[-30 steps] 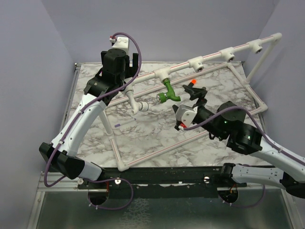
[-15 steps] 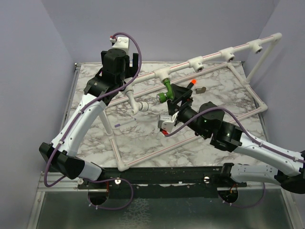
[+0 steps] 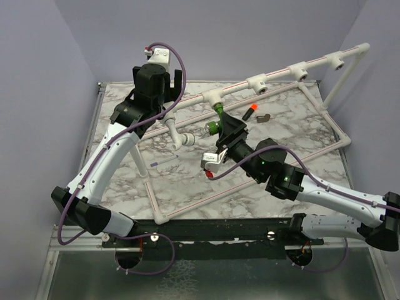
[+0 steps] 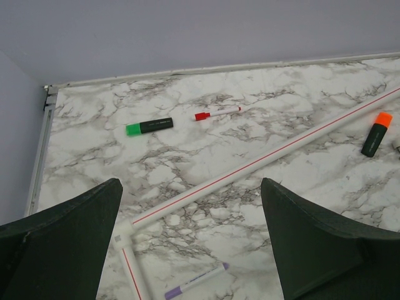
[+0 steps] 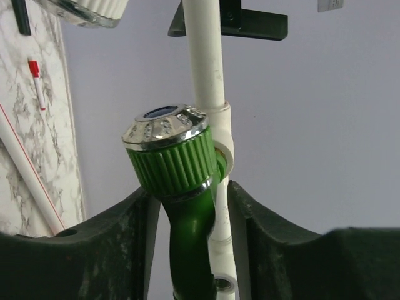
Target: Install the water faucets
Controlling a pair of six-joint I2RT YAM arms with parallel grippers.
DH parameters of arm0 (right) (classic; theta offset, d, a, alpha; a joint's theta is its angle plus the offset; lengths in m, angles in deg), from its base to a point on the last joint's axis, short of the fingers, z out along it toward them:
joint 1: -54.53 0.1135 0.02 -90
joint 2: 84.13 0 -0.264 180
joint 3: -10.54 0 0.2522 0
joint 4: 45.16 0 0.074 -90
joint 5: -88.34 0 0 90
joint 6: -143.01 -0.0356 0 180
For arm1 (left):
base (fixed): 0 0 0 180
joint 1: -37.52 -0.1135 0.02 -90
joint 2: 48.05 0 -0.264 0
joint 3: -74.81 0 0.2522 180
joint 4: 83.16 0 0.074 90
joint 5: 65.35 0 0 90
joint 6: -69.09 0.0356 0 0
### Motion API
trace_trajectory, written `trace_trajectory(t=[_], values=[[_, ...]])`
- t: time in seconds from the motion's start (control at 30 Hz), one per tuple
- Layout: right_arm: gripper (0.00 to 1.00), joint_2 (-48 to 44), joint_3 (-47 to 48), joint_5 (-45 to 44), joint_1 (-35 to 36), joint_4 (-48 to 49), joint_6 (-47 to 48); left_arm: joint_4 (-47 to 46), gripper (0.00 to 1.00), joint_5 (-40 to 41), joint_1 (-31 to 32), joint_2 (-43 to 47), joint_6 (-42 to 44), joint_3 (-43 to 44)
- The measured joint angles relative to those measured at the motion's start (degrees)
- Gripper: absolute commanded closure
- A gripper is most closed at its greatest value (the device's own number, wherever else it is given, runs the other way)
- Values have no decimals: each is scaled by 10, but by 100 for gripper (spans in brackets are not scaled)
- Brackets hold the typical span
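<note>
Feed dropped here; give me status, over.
Left pincer open, empty. Right pincer straddling green faucet, grip unclear. Faucet at white pipe tee. No obstruction seen.

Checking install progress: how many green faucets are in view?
1. The faucet hangs at a tee on the white pipe, between the fingers of the right gripper. Others may be hidden behind the arms.

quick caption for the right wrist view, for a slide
Right gripper straddling the chrome-capped green faucet in front of the white pipe
</note>
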Motion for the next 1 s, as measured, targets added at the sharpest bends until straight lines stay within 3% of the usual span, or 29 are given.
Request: trace_trajectory(t=[0.07,0.17,0.2,0.4,0.53,1.0], values=[[67,4,-8,-2,2,11,3,0,7,0,0,0,1,0],[96,9,-17,-11,6,40,9,0,7,0,0,0,2,0],[99,9,-18,-13,7,48,7,0,7,0,0,0,2,0],[100,19,-37,-47,20,111,-38,-1,7,2,1,-1,3,0],[100,19,-51,-65,26,165,-135,0,7,2,3,-1,3,0],[100,11,-68,-160,28,273,-705,8,7,1,10,-1,3,0]])
